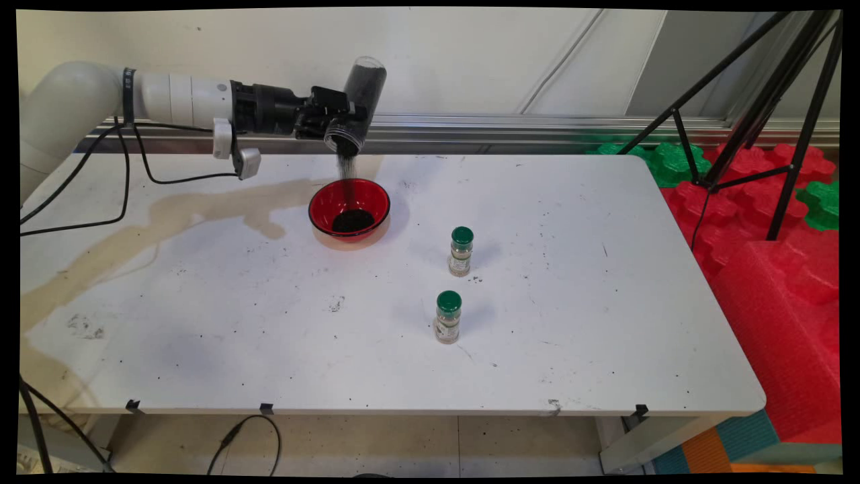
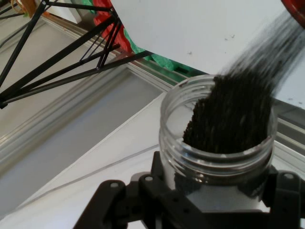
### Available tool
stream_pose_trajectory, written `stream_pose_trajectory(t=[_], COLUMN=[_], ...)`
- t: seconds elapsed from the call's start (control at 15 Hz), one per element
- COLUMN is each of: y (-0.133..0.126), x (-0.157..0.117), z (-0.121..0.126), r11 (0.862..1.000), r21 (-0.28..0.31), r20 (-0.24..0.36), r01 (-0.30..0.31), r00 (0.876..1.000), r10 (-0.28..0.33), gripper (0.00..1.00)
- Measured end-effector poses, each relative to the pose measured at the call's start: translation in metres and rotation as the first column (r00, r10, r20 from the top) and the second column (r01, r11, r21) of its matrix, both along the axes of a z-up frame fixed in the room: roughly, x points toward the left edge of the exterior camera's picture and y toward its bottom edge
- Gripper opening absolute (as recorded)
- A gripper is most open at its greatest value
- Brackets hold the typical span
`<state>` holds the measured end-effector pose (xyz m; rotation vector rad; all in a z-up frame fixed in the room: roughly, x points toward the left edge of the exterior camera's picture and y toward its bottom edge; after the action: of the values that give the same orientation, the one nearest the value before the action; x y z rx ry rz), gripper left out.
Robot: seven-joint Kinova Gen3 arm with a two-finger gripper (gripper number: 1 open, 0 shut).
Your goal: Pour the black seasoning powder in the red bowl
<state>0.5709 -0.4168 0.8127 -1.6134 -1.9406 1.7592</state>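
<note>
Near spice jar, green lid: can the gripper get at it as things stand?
Probably not yet: the gripper is shut on the clear jar, tipped over the red bowl. The near spice jar itself stands clear, nothing crowding it.

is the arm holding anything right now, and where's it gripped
Yes: the end effector holds a clear jar of dark grains, clamped round its side near the open mouth. The jar is tipped mouth-down, pouring into the red bowl.

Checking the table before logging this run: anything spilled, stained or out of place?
The arm's shadow runs across the table left of the red bowl. Dark specks dot the surface. The grains pouring from the jar in the gripper land inside the bowl.
</note>
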Motion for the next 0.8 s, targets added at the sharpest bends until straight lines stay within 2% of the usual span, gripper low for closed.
stream_pose_trajectory(t=[0.53, 0.8], y=[-0.002, -0.0029], x=[0.0013, 0.0021], z=[0.0005, 0.0014], r11=[1.0, 1.0], r21=[-0.005, 0.012], r20=[0.004, -0.018], r01=[0.004, -0.009], r00=[1.0, 1.0], r10=[-0.004, 0.009], gripper=[0.0, 0.0])
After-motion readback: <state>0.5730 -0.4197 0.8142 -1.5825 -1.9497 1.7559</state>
